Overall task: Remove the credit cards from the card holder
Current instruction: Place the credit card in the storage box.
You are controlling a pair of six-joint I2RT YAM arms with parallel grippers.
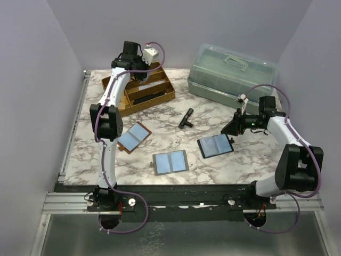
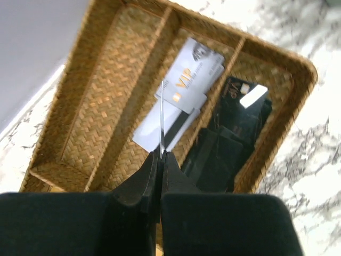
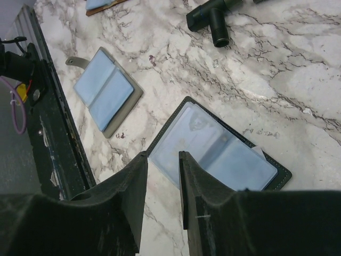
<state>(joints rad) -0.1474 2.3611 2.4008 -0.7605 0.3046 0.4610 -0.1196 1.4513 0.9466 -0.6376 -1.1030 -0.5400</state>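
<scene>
Left hand (image 2: 161,160) clenched on thin card (image 2: 161,117), edge-on, over wicker tray (image 2: 106,80). Right hand (image 3: 162,160) parted, empty, above black card holder (image 3: 281,175) on desk (image 3: 266,64).

This is a robot test booth in a lab, not anyone's home. Plain pale-lilac partition walls (image 1: 37,64) box in my marble-patterned worktop (image 1: 165,138) on three sides. My white-and-black left arm (image 1: 109,122) and right arm (image 1: 287,138) are bolted to a slotted aluminium rail (image 1: 69,201) along its near edge. A brown woven wicker tray (image 1: 139,90) and a translucent grey-green lidded plastic box (image 1: 232,72) sit on it like staged props.
</scene>
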